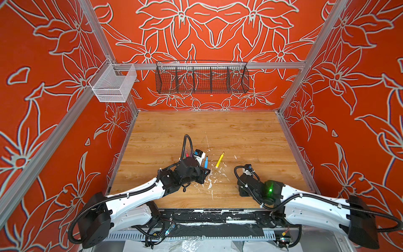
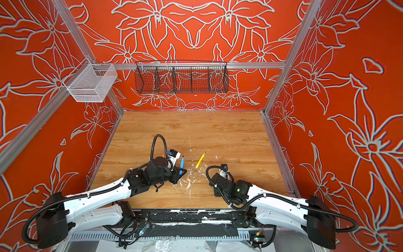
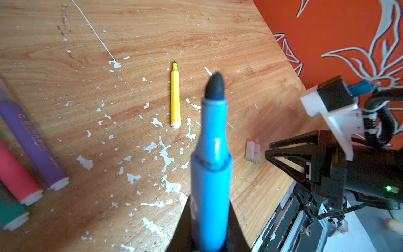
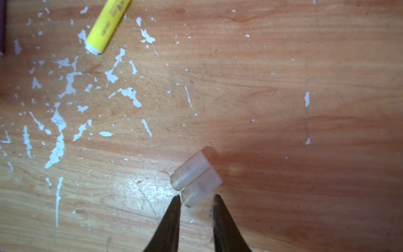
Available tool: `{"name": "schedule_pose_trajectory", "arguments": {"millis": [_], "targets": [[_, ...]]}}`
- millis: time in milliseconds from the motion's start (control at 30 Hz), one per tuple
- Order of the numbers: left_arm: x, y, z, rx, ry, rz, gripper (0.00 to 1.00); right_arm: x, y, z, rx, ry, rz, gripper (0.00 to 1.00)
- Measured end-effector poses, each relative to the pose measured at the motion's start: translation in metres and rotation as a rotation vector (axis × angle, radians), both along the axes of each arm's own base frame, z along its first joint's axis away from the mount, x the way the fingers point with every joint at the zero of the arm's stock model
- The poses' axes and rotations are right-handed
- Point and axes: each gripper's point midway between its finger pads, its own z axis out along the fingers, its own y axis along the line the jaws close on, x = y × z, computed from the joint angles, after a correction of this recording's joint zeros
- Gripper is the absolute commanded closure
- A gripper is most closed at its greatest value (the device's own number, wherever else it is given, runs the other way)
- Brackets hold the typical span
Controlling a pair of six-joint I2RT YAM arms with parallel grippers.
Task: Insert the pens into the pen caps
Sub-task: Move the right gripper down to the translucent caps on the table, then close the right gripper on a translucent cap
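Blue pen (image 3: 212, 174) fills the left wrist view: left tool (image 3: 209, 200) is clamped on its barrel, dark nib bare and sticking out past the fingers. Right tool (image 4: 197, 196) sits low over the counter (image 4: 283, 87), jaws apart, tips straddling the end of the near cap (image 4: 201, 188); we see no clamp on it yet. Far cap (image 4: 189, 170) lies parallel to it, touching. We read the step as cap pickup for the blue pen, with the pen side ready. Next move needs a close on the near cap only, without dragging its neighbour; clear plastic looks slick, so we'd grip it square. Then lift, find the open end, line it up with the nib and push along the axis. We count six pens. Blue is held, and the yellow pen (image 3: 175, 98) lies alone between the arms, nib bare. Purple pen (image 3: 32, 141), pink-red pen (image 3: 15, 174) and green pen (image 3: 11, 213) lie side by side near the left arm. Orange pen (image 2: 163, 155) barely shows behind that arm in a top view. Caps: two seen, and we find no others among the white paint flecks (image 4: 58, 122). We cannot tell whether the grouped pens are capped.
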Motion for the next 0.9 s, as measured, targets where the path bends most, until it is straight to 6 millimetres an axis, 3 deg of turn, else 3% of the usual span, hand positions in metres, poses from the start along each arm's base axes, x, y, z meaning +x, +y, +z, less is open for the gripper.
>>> {"name": "schedule_pose_trajectory", "arguments": {"millis": [300,500,900], "targets": [[-0.001,0.001,0.007,-0.017,-0.016,0.0,1.0,0.003,-0.004,-0.016,-0.075,0.015,-0.017,0.71],[-0.003,0.004,0.0,-0.007,-0.006,0.0,1.0,0.004,-0.003,-0.024,-0.098,0.029,-0.017,0.71],[-0.004,0.005,-0.002,-0.005,-0.004,-0.001,1.0,0.003,-0.005,-0.029,-0.106,0.039,-0.031,0.71]]}}
